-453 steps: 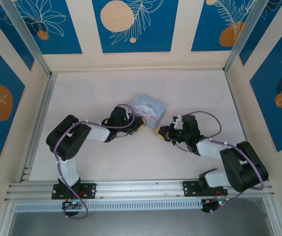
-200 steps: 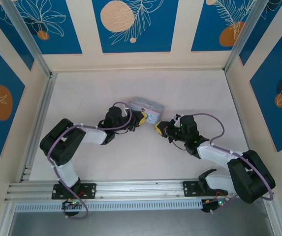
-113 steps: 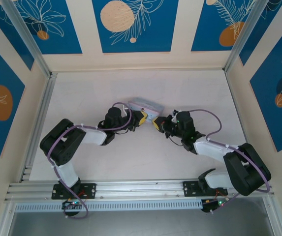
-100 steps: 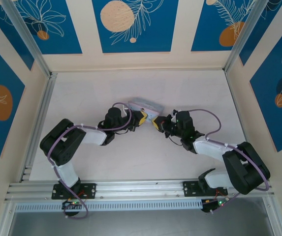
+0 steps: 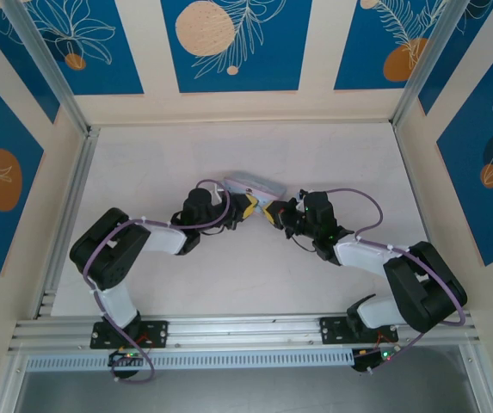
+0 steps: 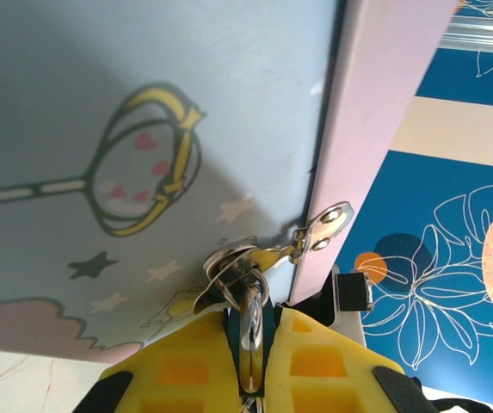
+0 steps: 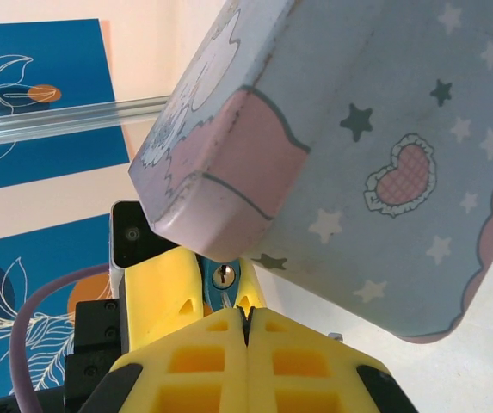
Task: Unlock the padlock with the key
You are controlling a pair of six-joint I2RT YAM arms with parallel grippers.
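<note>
Right wrist view puts the padlock just ahead of the right jaws, keyhole facing them; they are pinched shut on what seems the thin key, so a skewed approach could skid its tip off the keyhole or twist it in the pinch. Left jaws are clamped on the padlock, which hangs from the hasp of the tilted tin box just above them, and a push could swing both away. Left arm and right arm reach low over the table, bent inward, jaws nearly meeting.
</note>
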